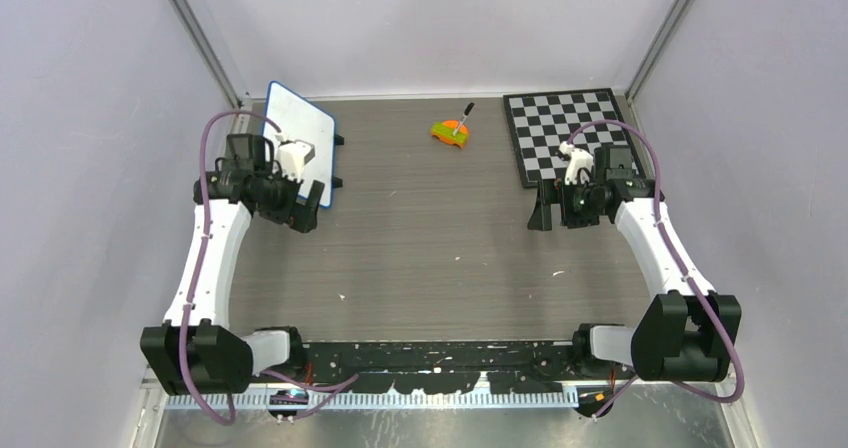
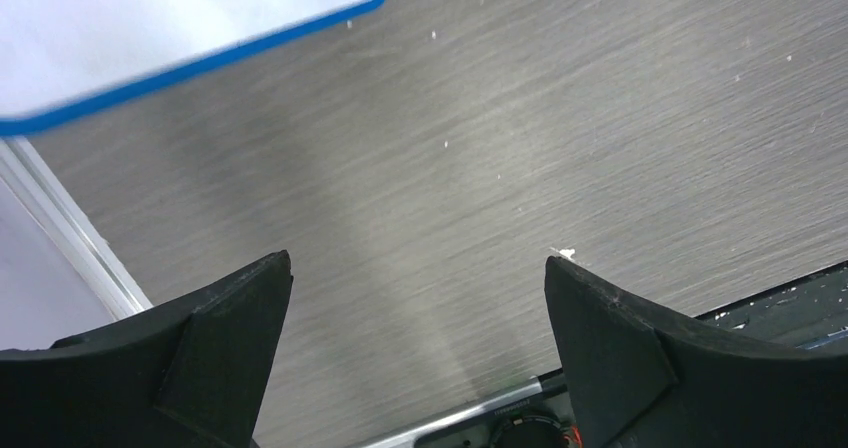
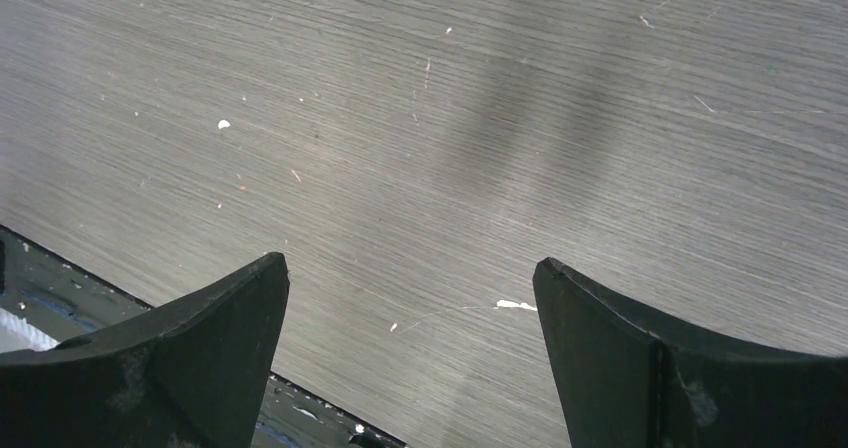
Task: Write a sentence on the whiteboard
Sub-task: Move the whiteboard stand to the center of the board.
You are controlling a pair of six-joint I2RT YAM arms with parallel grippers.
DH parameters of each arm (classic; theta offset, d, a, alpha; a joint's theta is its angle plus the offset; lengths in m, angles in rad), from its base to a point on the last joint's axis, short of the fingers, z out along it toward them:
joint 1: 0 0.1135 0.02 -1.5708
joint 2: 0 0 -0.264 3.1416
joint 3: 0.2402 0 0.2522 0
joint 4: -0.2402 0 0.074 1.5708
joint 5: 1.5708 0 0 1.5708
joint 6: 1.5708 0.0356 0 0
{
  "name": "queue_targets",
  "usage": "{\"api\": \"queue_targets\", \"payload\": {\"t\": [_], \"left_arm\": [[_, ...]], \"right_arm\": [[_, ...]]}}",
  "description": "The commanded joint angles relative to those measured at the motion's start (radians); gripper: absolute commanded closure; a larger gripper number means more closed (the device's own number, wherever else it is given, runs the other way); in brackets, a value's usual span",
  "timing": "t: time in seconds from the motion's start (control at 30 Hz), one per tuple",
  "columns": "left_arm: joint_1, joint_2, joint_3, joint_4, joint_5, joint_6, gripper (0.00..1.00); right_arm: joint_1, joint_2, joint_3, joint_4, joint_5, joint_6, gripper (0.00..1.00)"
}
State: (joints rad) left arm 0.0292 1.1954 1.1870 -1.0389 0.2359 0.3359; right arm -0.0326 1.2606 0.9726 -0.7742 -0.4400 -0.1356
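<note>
While both claws hang with jaws spread wide and nothing between them, notes run outward from each. First, left claw: over bare grey wood-grain desk, near the left side. Just beyond it, toward the far-left corner, sits the small rectangular whiteboard with blue rounded rim, face blank, no writing seen. Small black feet show along its right edge; it looks propped at a tilt, not certain. Next, right claw: likewise over bare desk, beside the near-left corner of the black-and-white checkered board, touching nothing. Between the two boards, at the far middle, a slim pen with black tip leans out of a small orange-and-green holder. Judgement: whiteboard likely light, stiff, glossy-faced, so slippery on the flat and apt to slide or tip under pen pressure. Take hold at the blue rim, across an edge, never on the face. Pen likely light, hard, thin; grip mid-barrel, squarely, or it will twist.
</note>
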Motion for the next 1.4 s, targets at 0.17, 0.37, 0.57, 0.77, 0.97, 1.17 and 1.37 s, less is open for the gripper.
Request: {"api": "queue_targets", "payload": {"t": [0.17, 0.37, 0.57, 0.77, 0.97, 1.17, 1.37], "left_arm": [[-0.137, 0.242, 0.289, 0.019, 0.098, 0.212, 0.00], [-0.209, 0.507, 0.484, -0.018, 0.105, 0.388, 0.00], [-0.232, 0.707, 0.625, -0.048, 0.078, 0.611, 0.04], [-0.233, 0.812, 0.609, -0.025, 0.031, 0.780, 0.12], [-0.229, 0.872, 0.560, 0.059, -0.038, 0.914, 0.31], [-0.219, 0.950, 0.613, 0.036, -0.049, 0.964, 0.40], [-0.208, 1.010, 0.666, 0.018, -0.066, 0.979, 0.44]], "right_arm": [[0.002, -0.089, 0.010, 0.021, -0.095, 0.025, 0.04], [0.002, -0.140, -0.021, 0.014, -0.099, -0.013, 0.04], [0.002, -0.110, -0.006, -0.033, -0.134, -0.052, 0.04], [0.002, -0.086, 0.009, -0.065, -0.144, -0.071, 0.04], [0.002, -0.048, 0.020, -0.085, -0.133, -0.081, 0.04], [0.001, -0.035, 0.029, -0.089, -0.123, -0.072, 0.04], [0.000, -0.035, 0.029, -0.089, -0.119, -0.071, 0.04]]}}
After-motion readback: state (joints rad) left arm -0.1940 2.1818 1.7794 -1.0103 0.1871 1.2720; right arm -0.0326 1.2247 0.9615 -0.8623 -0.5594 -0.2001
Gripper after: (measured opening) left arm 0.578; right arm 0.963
